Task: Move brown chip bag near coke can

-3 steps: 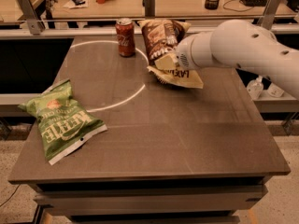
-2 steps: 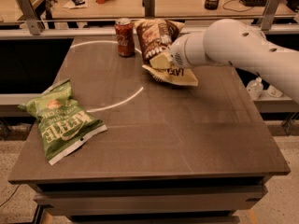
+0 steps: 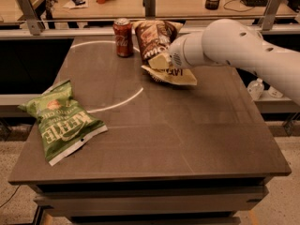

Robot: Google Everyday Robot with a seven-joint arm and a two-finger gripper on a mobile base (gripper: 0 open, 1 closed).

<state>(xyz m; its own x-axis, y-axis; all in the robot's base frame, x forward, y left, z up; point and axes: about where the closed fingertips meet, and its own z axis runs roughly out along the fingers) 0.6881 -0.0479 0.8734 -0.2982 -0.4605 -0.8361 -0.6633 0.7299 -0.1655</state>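
The brown chip bag [image 3: 153,40] lies at the back middle of the table, its dark top leaning up and its pale yellow end [image 3: 174,76] flat on the surface. The red coke can [image 3: 123,37] stands upright just left of the bag, a small gap between them. My gripper [image 3: 160,61] at the end of the white arm [image 3: 234,46] reaches in from the right and is opening at the middle of the brown chip bag. The arm hides part of the bag's right side.
A green Kettle chip bag [image 3: 61,121] lies near the front left edge of the dark table [image 3: 187,139]. A white curved line [image 3: 117,104] marks the tabletop. Metal rails and a desk with clutter stand behind the table.
My gripper has moved left with the brown chip bag in it, bringing the bag closer to the coke can. The can has shifted slightly left, and the green bag has not moved.
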